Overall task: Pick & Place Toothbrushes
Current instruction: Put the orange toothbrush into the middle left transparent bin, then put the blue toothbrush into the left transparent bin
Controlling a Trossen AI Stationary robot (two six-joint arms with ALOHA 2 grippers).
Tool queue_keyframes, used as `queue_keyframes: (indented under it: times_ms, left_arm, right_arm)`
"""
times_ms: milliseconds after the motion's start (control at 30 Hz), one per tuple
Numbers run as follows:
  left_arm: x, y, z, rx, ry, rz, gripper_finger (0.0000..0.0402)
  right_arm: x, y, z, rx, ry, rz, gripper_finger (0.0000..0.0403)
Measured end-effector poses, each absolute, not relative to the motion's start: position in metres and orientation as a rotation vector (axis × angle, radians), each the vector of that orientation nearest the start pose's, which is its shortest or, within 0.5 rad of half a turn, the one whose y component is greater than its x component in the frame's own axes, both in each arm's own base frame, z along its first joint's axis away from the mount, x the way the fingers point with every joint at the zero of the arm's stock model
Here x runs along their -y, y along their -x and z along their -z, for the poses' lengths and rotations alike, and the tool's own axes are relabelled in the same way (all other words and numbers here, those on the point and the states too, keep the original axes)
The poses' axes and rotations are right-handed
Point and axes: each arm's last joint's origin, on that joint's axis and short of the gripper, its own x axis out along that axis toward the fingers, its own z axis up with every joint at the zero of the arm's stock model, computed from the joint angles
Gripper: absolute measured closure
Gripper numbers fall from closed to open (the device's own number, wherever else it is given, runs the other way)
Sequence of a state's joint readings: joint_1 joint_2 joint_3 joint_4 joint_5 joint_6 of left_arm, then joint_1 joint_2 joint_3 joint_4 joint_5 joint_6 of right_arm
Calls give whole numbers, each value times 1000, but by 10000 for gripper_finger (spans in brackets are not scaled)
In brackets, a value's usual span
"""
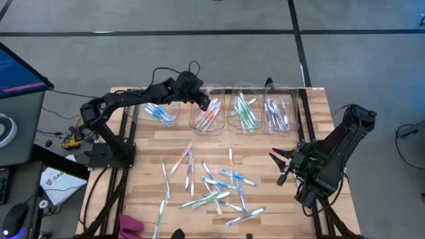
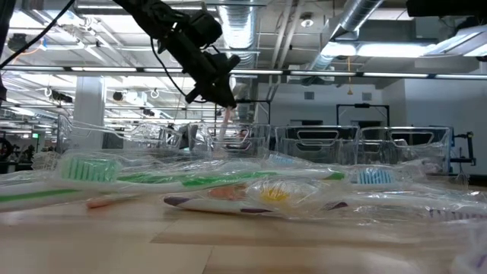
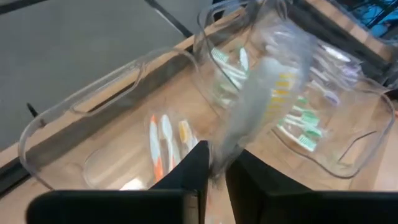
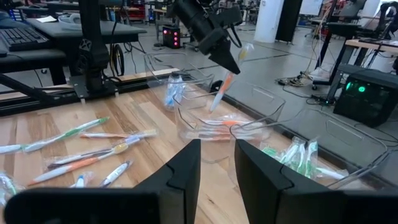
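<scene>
My left gripper (image 1: pixel 211 104) hovers over the second clear bin (image 1: pixel 207 119) from the left, at the table's far edge, shut on a wrapped orange toothbrush (image 4: pixel 224 86). That bin has orange toothbrushes (image 3: pixel 155 146) lying in it. Many more toothbrushes (image 1: pixel 216 186) lie loose on the wooden table's middle and near part. My right gripper (image 1: pixel 284 162) waits above the table's right side, open, with nothing between its fingers (image 4: pixel 180 168). My left gripper pinches the wrapped toothbrush (image 3: pixel 219 160) between its two fingers, which slant down from the table's left. The longer orange part (image 4: pixel 217 99) hangs slanted below the fingertips, its lower end inside the bin. A short pale end (image 4: pixel 245 51) sticks up past them.
Four clear bins stand in a row along the far edge: blue brushes (image 1: pixel 161 114), orange, green (image 1: pixel 244 111) and purple (image 1: pixel 279 114). A pink thing (image 1: pixel 131 226) lies at the near left corner. A monitor (image 1: pixel 20 70) and clutter stand left of the table.
</scene>
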State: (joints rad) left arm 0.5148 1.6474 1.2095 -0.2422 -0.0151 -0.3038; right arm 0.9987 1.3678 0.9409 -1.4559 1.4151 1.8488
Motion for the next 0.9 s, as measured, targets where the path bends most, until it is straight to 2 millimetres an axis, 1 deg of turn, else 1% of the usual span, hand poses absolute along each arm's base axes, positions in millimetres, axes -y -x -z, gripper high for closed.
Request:
queue_keyframes:
  times_ms: [100, 267, 533, 667, 800, 900]
  left_arm:
    - [-178, -315, -256, -597, 458, -609, 344]
    - [-178, -315, -255, -595, 473, -615, 309]
    - [-179, -312, -250, -610, 472, -638, 233]
    - [-180, -309, -245, -623, 452, -700, 199]
    - [-180, -307, -239, -638, 441, -733, 174]
    - [-180, -306, -240, -644, 408, -724, 162]
  right_arm:
    - [-146, -128, -246, -154, -12, 616, 311]
    - [-147, -128, -246, -154, -13, 616, 311]
    - [-147, -128, -246, -154, -15, 616, 311]
    - [-147, -128, -246, -154, -15, 616, 311]
    - [-147, -129, -246, -154, -15, 616, 311]
    - [-147, -129, -246, -154, -15, 616, 311]
